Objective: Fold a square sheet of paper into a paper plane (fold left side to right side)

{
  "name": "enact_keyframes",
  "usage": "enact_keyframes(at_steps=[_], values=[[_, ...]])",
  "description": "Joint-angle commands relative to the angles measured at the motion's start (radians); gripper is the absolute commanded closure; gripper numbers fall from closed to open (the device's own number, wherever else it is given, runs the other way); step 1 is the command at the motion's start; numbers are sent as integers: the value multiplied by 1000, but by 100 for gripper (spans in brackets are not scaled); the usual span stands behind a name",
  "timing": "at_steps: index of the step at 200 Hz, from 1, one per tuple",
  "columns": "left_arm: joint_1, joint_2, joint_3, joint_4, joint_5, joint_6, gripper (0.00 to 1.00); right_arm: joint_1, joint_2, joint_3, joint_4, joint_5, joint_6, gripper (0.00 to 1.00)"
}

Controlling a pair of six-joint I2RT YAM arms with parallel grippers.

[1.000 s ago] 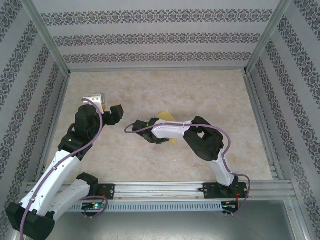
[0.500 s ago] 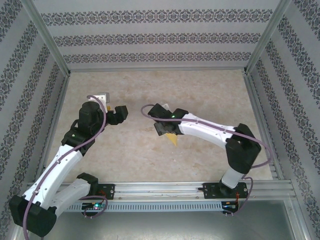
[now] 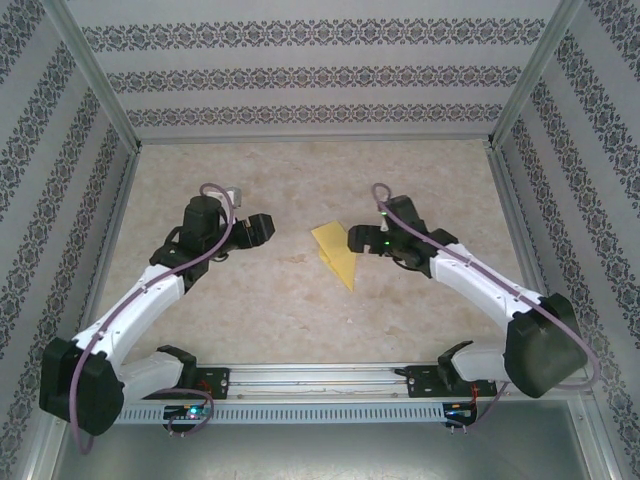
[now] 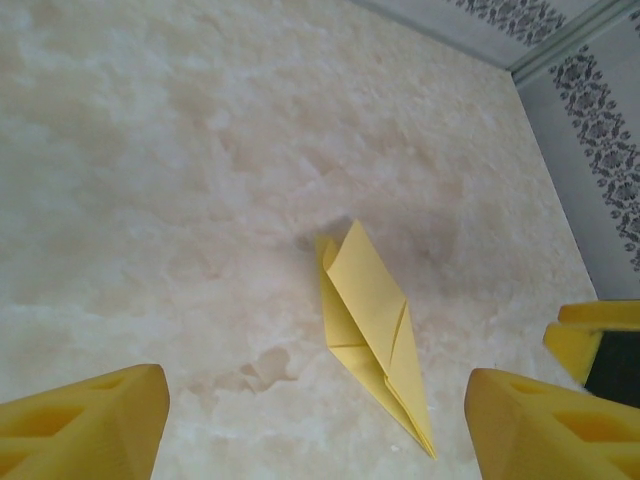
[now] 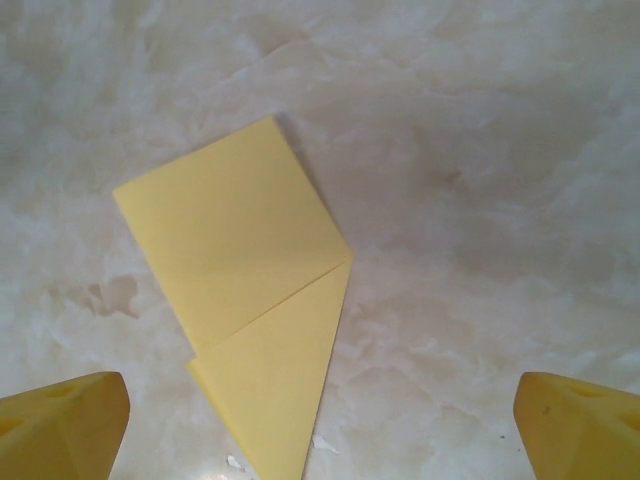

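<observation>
- Far left: your left gripper (image 3: pixel 257 230) hung over the table (image 3: pixel 420 180), left of centre, and pointed right toward the paper (image 3: pixel 335 252).
- Its jaws stood wide apart. In the left wrist view the two yellow fingers (image 4: pixel 85 425) sat at the lower corners with the paper's pointed end showing between them. It had hold of nothing.
- Centre: the pale-yellow paper lay folded on the table, between your two grippers and closer to the right one.
- From above it was broad at the far end and narrowed to a point at the near end.
- In the right wrist view a four-sided panel met a triangle along a slanted fold line. The triangle tapered toward the camera.
- In the left wrist view the paper looked like a slim dart with its creases showing. It lay ahead of the fingers and touched neither.
- Right of centre: your right gripper (image 3: pixel 356 239) sat just beside the paper's right edge and faced left.
- Its jaws were also spread wide. The yellow fingers (image 5: pixel 60 430) sat at the lower corners of the right wrist view, apart from the paper ahead of them. It gripped nothing.
</observation>
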Motion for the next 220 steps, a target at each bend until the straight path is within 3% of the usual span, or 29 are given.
enact_keyframes(at_steps=[1, 25, 55, 99, 142, 220], values=[[-14, 40, -26, 95, 73, -82, 24, -107, -45, -113, 208, -222, 113, 2], [-41, 95, -29, 122, 96, -116, 26, -220, -59, -221, 340, -321, 192, 2], [-83, 156, -43, 192, 111, -174, 28, -280, -35, -278, 388, -373, 205, 2], [-180, 274, -44, 316, 113, -270, 31, -283, -1, -308, 433, -387, 220, 2], [-261, 374, -50, 426, 20, -364, 33, -283, 13, -312, 438, -387, 214, 2], [-274, 631, 50, 575, -2, -420, 39, -283, 23, -319, 455, -404, 212, 2]])
